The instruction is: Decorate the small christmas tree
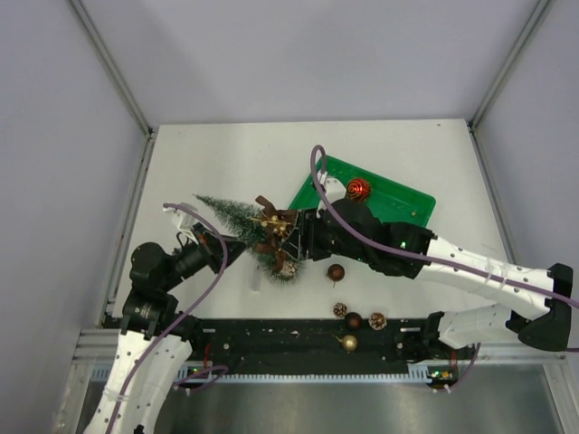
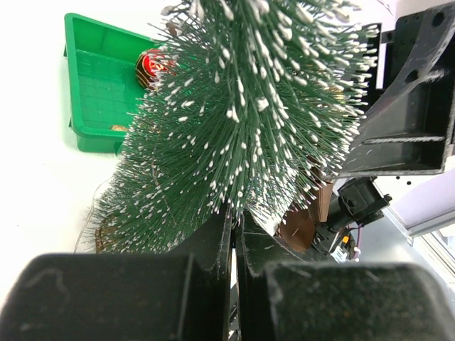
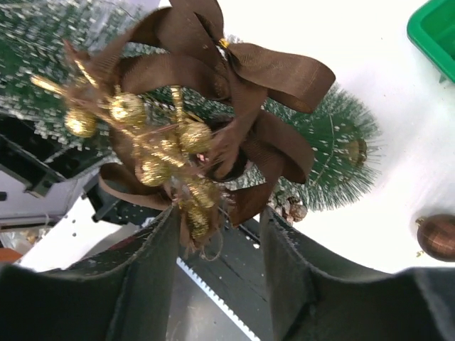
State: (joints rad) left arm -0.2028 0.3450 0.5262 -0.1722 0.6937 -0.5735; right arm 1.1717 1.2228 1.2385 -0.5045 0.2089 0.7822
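Observation:
The small christmas tree lies tilted over the table, tip to the far left and wide end to the near right. My left gripper is shut on its bristles from the near-left side; in the left wrist view the jaws stand almost together with tree bristles between them. A brown ribbon bow with gold berries rests against the tree's lower part. My right gripper is open right behind the bow, whose gold tail hangs by the left finger. The tree shows behind it.
A green tray at the far right holds a red bauble. A brown bauble lies right of the tree. Two pinecones, a dark bauble and a gold bauble lie near the front edge.

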